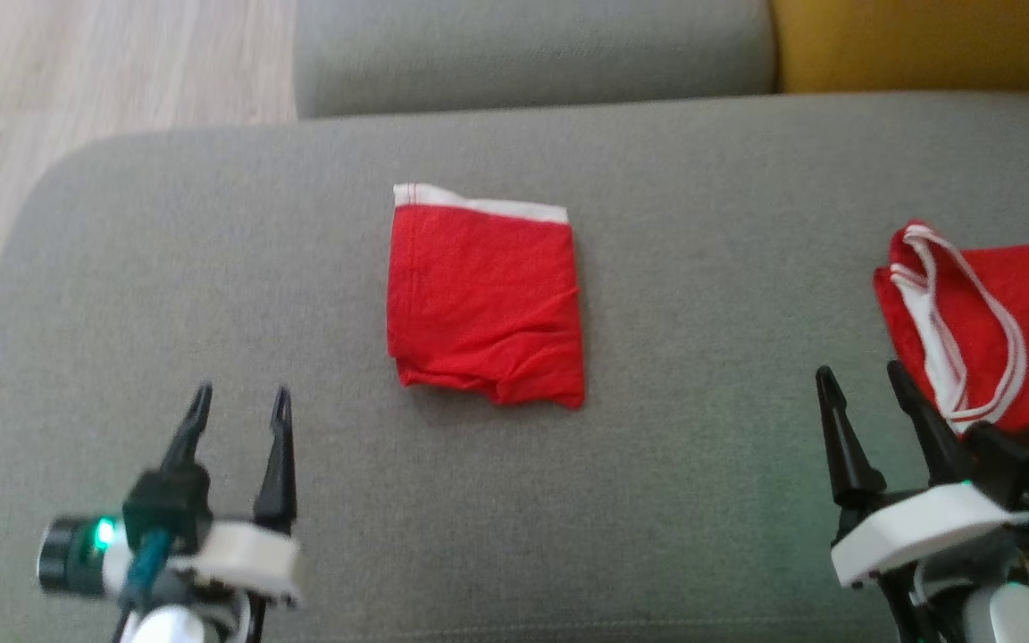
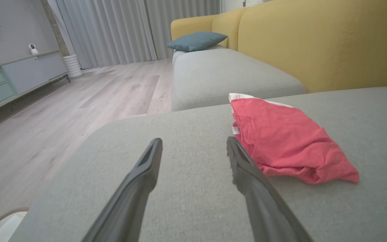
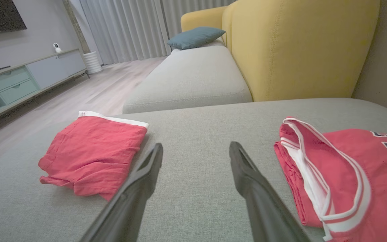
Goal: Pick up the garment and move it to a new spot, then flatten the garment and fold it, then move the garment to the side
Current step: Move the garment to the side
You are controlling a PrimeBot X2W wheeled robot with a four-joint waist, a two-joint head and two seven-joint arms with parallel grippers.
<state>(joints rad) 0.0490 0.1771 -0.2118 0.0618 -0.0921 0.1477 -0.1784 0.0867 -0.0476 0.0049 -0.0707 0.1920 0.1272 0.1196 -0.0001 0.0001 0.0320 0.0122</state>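
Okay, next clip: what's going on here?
Nothing is being held right now. The red shorts lie folded in the middle of the grey sofa cushion, white waistband at the far edge. The left gripper and right gripper are both open and empty, on either side of the shorts. A red jersey with white trim lies at the right, close to the right gripper.

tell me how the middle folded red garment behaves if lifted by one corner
Probably floppy: the folded red garment is thin cloth with soft creases at its near edge, so lifted by one corner its layers would likely sag and unfold. Pushed, it may bunch rather than slide on the grey cushion.
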